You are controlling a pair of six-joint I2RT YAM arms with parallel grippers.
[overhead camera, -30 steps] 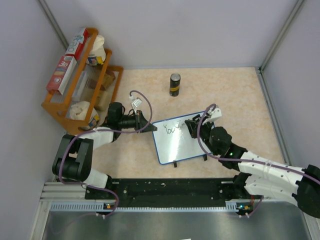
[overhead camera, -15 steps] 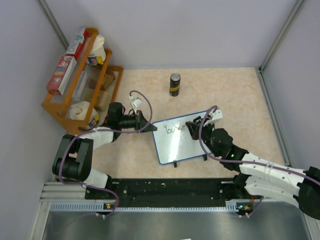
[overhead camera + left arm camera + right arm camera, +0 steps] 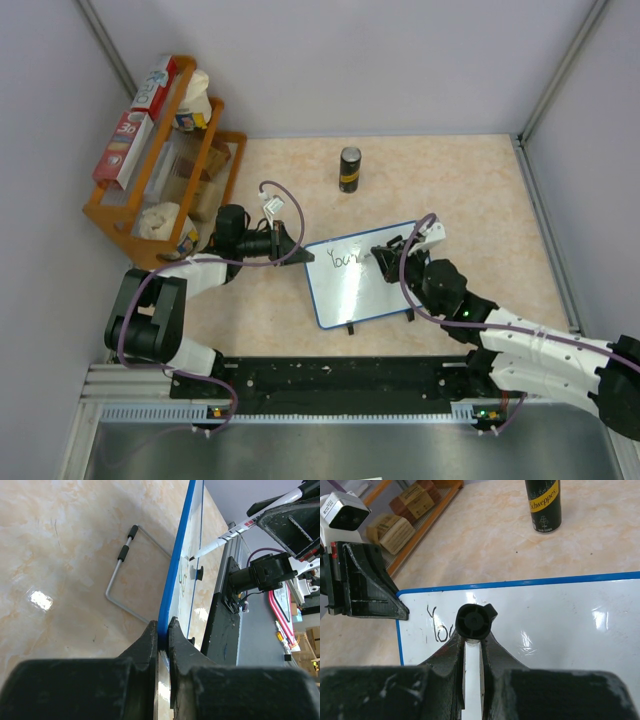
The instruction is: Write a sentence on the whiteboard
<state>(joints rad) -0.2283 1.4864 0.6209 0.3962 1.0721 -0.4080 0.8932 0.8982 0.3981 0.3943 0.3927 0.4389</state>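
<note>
The whiteboard, white with a blue rim, stands tilted on the table in front of the arms. Its top left carries the start of the sentence, dark letters reading about "You". My left gripper is shut on the board's left edge; the left wrist view shows the jaws clamped on the blue rim. My right gripper is shut on a white marker, tip on the board just right of the letters. In the right wrist view the marker's black end cap hides part of the writing.
A black Schweppes can stands behind the board. A wooden rack with boxes and bags sits at the far left, close to the left arm. A wire stand leg shows under the board. Grey walls enclose the table.
My right gripper and marker have shifted slightly over the board near the letters. The left gripper and the whiteboard have not moved.
</note>
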